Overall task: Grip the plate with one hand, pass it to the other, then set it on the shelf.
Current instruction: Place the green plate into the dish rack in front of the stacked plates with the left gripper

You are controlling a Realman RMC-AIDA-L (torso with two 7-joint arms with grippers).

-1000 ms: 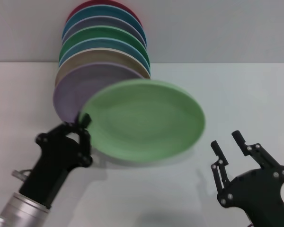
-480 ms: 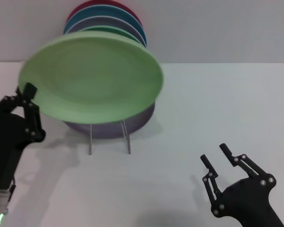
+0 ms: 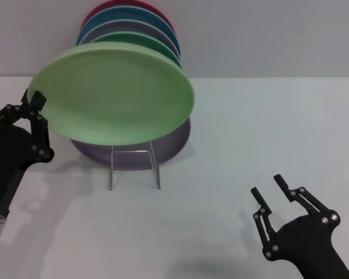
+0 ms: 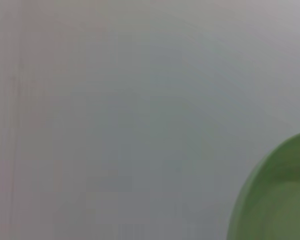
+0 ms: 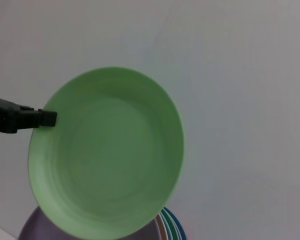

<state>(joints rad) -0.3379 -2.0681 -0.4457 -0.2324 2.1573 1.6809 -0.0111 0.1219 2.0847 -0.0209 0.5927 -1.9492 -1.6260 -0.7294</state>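
Gripping the plate [image 3: 113, 96] by its rim at the robot's left edge: left gripper [image 3: 36, 107], fingers pinched on the pale green rim, carrying it raised and tilted in front of the row of plates standing in the shelf [image 3: 134, 165]. Hanging above the rack's squared front loop, apparently not seated in any slot; lower edge overlapping the lilac plate [image 3: 168, 145] in the head view, with contact impossible to judge. Showing again in the right wrist view as a broad green disc [image 5: 107, 152] with the left gripper's tip [image 5: 46, 117] on its rim.

Waiting low over the white table [image 3: 267, 133], well apart from the plate: right gripper [image 3: 272, 200], fingers spread and holding nothing.

Judging progress: plate lifted and hovering at the rack, so grip done; setting down into the front of the shelf and letting go both left. Seeing no sign here of which hand took it first.
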